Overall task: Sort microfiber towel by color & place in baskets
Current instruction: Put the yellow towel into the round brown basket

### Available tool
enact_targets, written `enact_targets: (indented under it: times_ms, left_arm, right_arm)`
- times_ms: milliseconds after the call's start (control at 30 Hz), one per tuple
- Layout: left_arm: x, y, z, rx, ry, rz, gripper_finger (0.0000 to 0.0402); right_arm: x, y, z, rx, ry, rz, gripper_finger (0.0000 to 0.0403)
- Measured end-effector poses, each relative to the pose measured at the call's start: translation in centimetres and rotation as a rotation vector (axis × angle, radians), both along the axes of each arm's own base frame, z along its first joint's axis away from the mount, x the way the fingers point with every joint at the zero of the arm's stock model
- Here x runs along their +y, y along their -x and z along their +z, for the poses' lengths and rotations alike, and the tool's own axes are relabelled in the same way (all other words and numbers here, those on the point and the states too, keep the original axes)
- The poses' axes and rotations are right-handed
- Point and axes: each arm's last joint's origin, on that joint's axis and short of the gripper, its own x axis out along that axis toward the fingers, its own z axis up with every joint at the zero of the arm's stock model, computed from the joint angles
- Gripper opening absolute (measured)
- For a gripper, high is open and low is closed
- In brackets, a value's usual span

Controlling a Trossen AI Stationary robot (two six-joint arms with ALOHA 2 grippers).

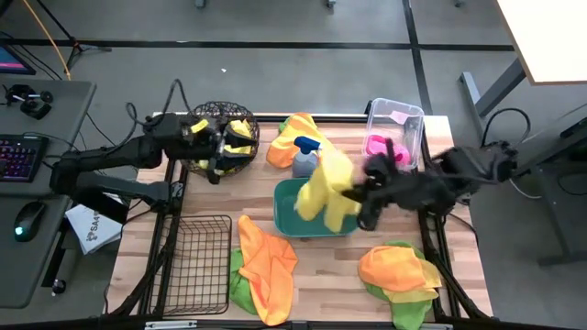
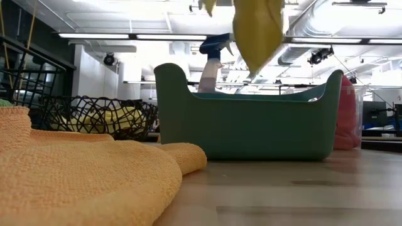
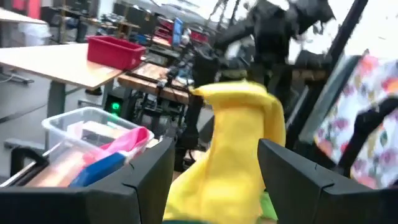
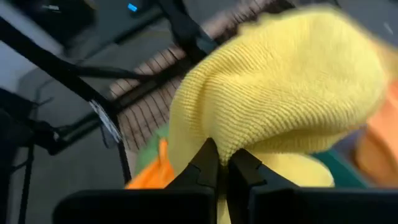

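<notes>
My right gripper (image 1: 362,197) is shut on a yellow towel (image 1: 326,188) and holds it above the teal-green tub (image 1: 286,213). In the low view the towel (image 2: 257,28) hangs over the tub (image 2: 251,125). My left gripper (image 1: 218,145) is open and empty over the round dark wire basket (image 1: 213,115), which holds yellow towels (image 1: 241,136). The clear bin (image 1: 394,115) holds a pink towel (image 1: 378,145). Orange-on-green towel piles lie at the near middle (image 1: 266,266) and near right (image 1: 399,273). Another orange towel (image 1: 286,137) lies at the far middle. My right gripper pinches a bunched fold of the yellow towel (image 4: 217,140) between its two fingertips (image 4: 205,165). The fingers reach in from the table's right side. The towel is lifted clear and hangs slack below the fingers, over the tub.
A blue-grey spray bottle (image 1: 305,158) stands just behind the tub. The rectangular black wire basket (image 1: 197,266) sits at the near left. Bare wood shows between the two near towel piles (image 1: 330,275).
</notes>
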Motion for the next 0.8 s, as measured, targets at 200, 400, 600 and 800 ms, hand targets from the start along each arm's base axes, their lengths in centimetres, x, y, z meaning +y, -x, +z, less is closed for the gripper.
enact_targets:
  times_ms: [200,400,600,800]
  left_arm:
    - [-1.6,-3.2,1.1,-0.013,-0.111,-0.086,0.0232]
    - [-2.6,-5.9,2.2,-0.022,-0.1,-0.199,0.0254]
    - [-3.1,-8.1,1.9,-0.006,-0.076,-0.26,0.0265]
    - [-3.2,-9.4,1.5,-0.024,-0.025,-0.315,0.0265]
  right_arm:
    - [-1.8,-4.1,0.5,-0.128,0.134,0.12,0.0001]
    - [-2.5,-7.2,0.4,-0.218,0.209,0.229,0.0]
    - [-2.5,-8.6,0.9,-0.33,0.265,0.313,0.0]
    - [-2.7,-8.9,1.3,-0.384,0.301,0.319,0.0]
